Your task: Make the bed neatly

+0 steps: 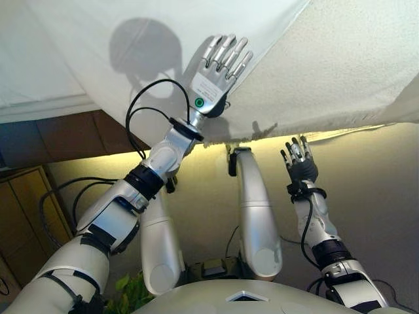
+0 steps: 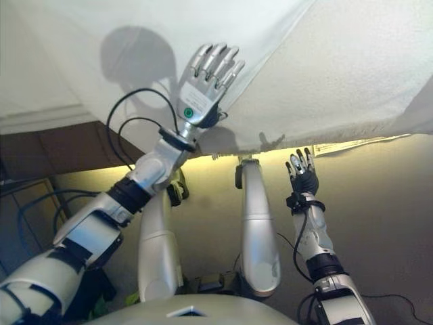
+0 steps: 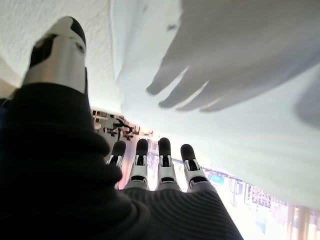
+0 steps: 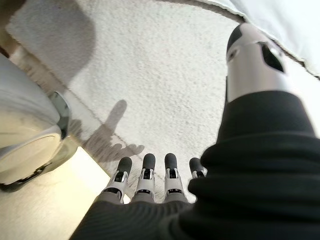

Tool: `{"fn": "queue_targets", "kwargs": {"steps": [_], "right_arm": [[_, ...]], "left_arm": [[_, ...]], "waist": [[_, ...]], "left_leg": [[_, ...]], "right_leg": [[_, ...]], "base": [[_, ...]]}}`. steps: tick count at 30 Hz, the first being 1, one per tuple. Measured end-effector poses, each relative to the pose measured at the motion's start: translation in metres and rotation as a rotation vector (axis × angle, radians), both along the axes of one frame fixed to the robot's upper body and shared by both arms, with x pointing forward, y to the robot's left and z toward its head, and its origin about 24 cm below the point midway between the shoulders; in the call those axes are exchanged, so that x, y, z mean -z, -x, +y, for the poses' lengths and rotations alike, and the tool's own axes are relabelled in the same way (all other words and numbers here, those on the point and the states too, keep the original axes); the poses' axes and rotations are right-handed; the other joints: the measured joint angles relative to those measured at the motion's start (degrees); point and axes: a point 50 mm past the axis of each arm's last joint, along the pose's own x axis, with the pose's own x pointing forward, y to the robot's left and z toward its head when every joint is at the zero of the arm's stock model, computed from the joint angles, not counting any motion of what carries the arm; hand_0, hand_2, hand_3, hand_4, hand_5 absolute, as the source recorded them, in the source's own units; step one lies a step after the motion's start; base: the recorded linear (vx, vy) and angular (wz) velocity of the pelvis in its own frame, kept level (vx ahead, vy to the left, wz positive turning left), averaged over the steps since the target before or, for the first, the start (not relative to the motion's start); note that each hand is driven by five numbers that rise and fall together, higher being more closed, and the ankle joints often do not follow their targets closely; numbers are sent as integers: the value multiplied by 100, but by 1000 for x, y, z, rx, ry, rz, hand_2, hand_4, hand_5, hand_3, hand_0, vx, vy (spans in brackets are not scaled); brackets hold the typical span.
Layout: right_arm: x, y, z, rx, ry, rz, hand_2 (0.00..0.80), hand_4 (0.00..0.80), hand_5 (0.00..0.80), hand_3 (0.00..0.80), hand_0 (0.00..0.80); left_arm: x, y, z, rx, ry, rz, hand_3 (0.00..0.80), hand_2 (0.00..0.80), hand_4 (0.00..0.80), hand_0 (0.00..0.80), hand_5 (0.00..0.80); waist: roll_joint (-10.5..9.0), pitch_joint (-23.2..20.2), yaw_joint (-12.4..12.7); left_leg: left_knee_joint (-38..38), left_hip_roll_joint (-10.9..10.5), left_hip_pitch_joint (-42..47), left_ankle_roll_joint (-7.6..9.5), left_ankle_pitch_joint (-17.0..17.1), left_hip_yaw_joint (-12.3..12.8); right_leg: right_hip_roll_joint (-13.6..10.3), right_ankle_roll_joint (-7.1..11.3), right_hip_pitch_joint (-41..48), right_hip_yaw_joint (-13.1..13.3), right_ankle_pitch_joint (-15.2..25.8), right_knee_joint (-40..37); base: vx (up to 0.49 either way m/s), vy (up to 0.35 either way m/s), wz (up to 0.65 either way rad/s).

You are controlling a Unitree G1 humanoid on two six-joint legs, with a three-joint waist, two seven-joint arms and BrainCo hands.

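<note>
Left robot hand [image 1: 219, 69] is stretched out over the bed with fingers straight, released and gripping nothing, hovering right where the smooth white sheet [image 1: 98, 46] ends in a diagonal edge against the bare textured mattress [image 1: 340, 72], probably lining up to take that edge and draw it across. Right robot hand [image 1: 300, 163] waits lower, just off the mattress's near edge, fingers relaxed and empty, seemingly kept clear.

The white sheet [image 1: 131, 46] and textured mattress [image 1: 340, 72] run off the frame edges, and whether the left hand [image 1: 216, 72] touches the sheet is unclear.
</note>
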Motion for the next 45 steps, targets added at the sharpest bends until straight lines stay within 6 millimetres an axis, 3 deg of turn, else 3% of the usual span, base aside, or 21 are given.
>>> {"fn": "queue_targets", "kwargs": {"steps": [8, 9, 10, 11, 18, 30, 38, 43, 45], "right_arm": [[-11, -1, -4, -9, 22, -39, 0, 0, 0, 0, 0], [-11, -1, -5, -9, 22, -40, 0, 0, 0, 0, 0], [-11, -1, -4, -9, 22, -42, 0, 0, 0, 0, 0], [-12, -1, -4, -10, 22, -44, 0, 0, 0, 0, 0], [-20, -3, -6, -12, 40, -66, 0, 0, 0, 0, 0], [-30, -11, -6, 2, 52, -85, 0, 0, 0, 0, 0], [-25, -7, -7, -5, 76, -57, 0, 0, 0, 0, 0], [-17, 0, -8, 0, 81, -28, 0, 0, 0, 0, 0], [-15, 1, -9, 8, 80, -18, 0, 0, 0, 0, 0]], "left_arm": [[-1, -9, 14, -105, -111, 62, 0, 0, 0, 0, 0], [-1, -10, 16, -122, -105, 83, 132, 132, 132, 132, 132], [-2, -11, 16, -138, -98, 98, 546, 546, 546, 546, 546], [-2, -12, 17, -155, -95, 102, 800, 800, 800, 800, 800], [-26, -20, 10, -168, -21, 64, 800, 800, 800, 800, 800], [-12, -24, 16, -194, -3, 112, 800, 800, 800, 800, 800], [31, -14, 27, -167, 114, 298, 800, 800, 800, 800, 800], [64, -1, 31, -136, 238, 425, 800, 800, 800, 800, 800], [74, 4, 35, -133, 295, 463, 800, 800, 800, 800, 800]], "waist": [[-19, 0, -40], [-19, 0, -52], [-21, 0, -62], [-22, 1, -80], [-19, -1, -141], [-4, -5, -123], [99, -8, -20], [193, -9, 61], [204, -10, 207]], "left_leg": [[275, 27, -437, 19, -57, 39], [290, 26, -466, 23, -59, 59], [310, 27, -492, 39, -68, 88], [320, 27, -503, 56, -79, 123], [354, 20, -488, 116, -127, 242], [349, -23, -263, 116, -127, 289], [-157, -126, 581, 173, -64, 259], [-694, -248, 1213, 42, 131, 39], [-947, -256, 1451, 18, 212, -10]], "right_leg": [[37, -14, -451, 118, -7, 192], [37, -11, -494, 143, -5, 213], [38, -7, -538, 167, -3, 234], [38, 2, -567, 179, 2, 244], [46, 51, -604, 306, 27, 243], [14, 45, -450, 364, 3, 329], [-93, 46, 351, 309, -12, -4], [-281, 37, 1103, -32, -57, -332], [-299, 24, 1357, -121, -32, -531]], "base": [[-2, 26, -3], [-2, 58, -4], [-1, 67, -5], [-1, 57, -8], [6, 47, -5], [12, 25, 0], [18, 26, 1], [-19, -25, 26], [35, -13, 15]]}}
